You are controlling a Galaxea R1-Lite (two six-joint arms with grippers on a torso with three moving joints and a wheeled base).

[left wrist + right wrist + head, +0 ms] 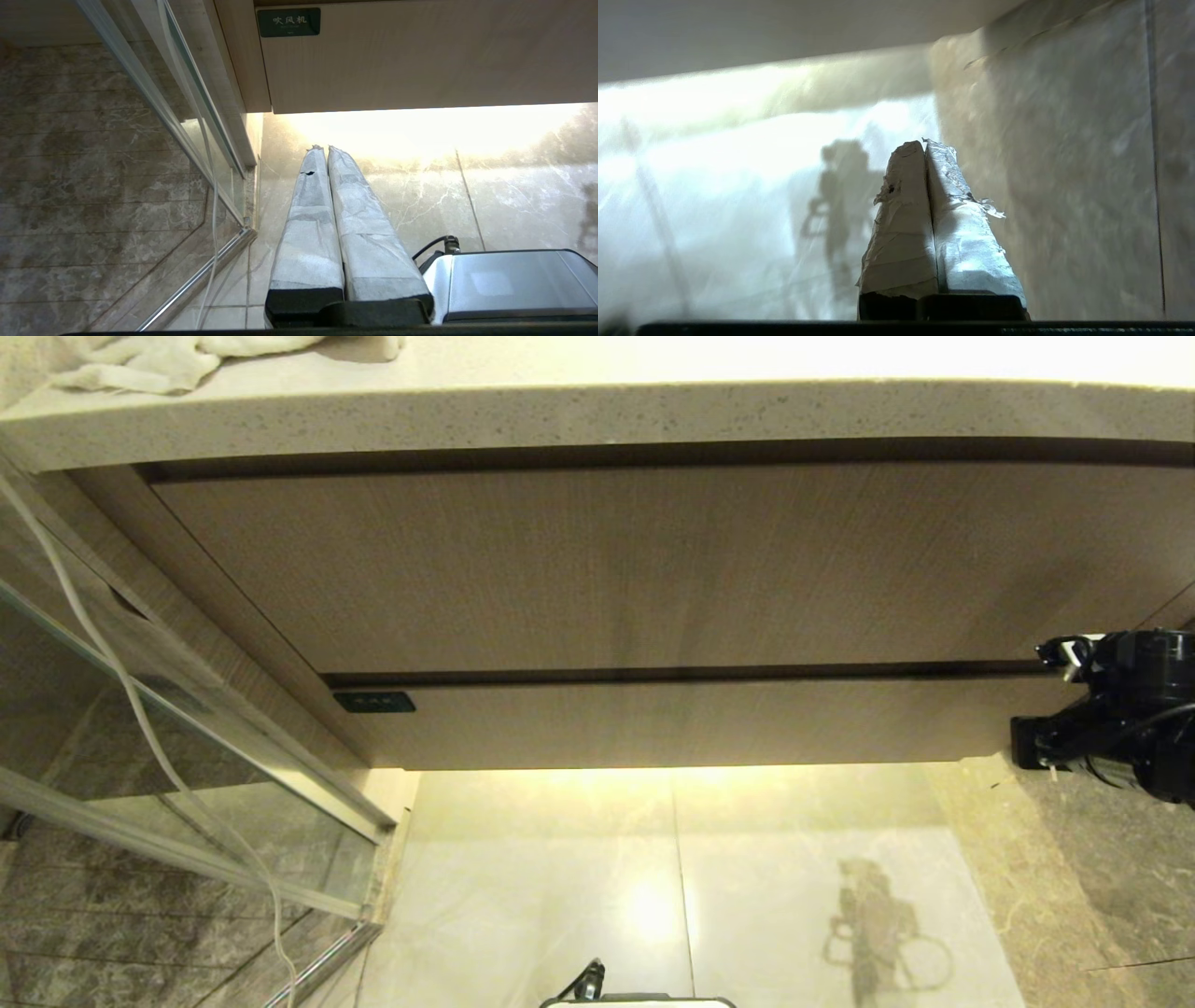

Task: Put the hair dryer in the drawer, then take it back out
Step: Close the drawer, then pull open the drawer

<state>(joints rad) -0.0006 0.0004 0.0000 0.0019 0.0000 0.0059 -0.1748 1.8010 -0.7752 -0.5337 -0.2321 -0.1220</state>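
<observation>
The drawer (691,723) is the low wood-grain front under the counter, pushed in flush, with a small black label (374,702) at its left end. The left wrist view shows that same drawer front (420,60) and label (288,22) from below. The hair dryer is out of view. My right arm (1120,719) hangs at the drawer's right end; its gripper (923,142) is shut with nothing in it, over the floor below the cabinet's edge. My left gripper (322,148) is parked low, shut and empty, pointing mostly forward, toward the drawer's left end.
A taller wood-grain panel (635,569) sits above the drawer, under a speckled countertop (597,420) with a white towel (177,359). A glass shower door (187,775) and a hanging white cord (140,709) stand to the left. My base (514,284) is just below.
</observation>
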